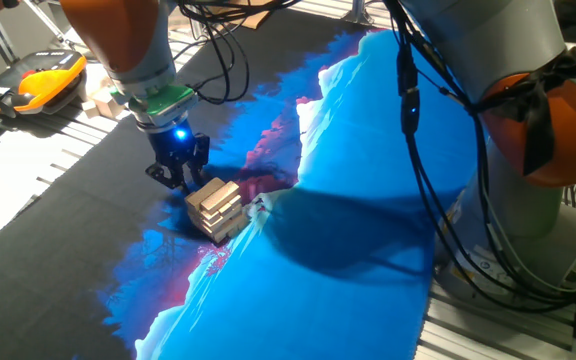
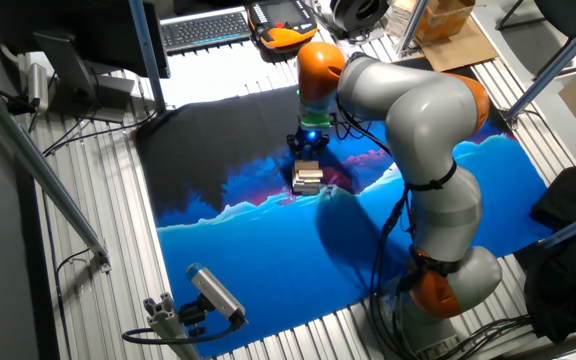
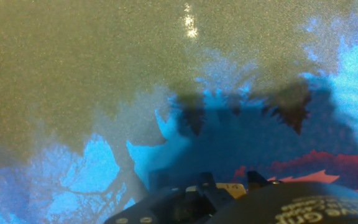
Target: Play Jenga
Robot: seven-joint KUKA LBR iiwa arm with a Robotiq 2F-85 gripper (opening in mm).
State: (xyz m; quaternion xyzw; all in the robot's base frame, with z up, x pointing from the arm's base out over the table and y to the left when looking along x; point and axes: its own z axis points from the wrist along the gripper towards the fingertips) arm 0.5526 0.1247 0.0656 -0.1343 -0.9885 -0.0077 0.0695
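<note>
Now the claw (image 1: 176,172) hangs low at left of centre in one fixed view, with the Jenga (image 1: 215,208) just beside it, toward lower right, on the desk's mat (image 1: 368,250). Its fingers are partly spread.

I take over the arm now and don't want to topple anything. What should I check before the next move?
1. Jenga tower standing: ok, slightly askew.
2. hand low beside the tower: ok.
3. Touching a block or apart: cannot tell.
4. Fingers open or shut: partly open.
5. Hand view shows the tower: not ok, only a sliver of wood at the bottom edge.
6. Mat around the tower free of loose blocks: ok.
</note>
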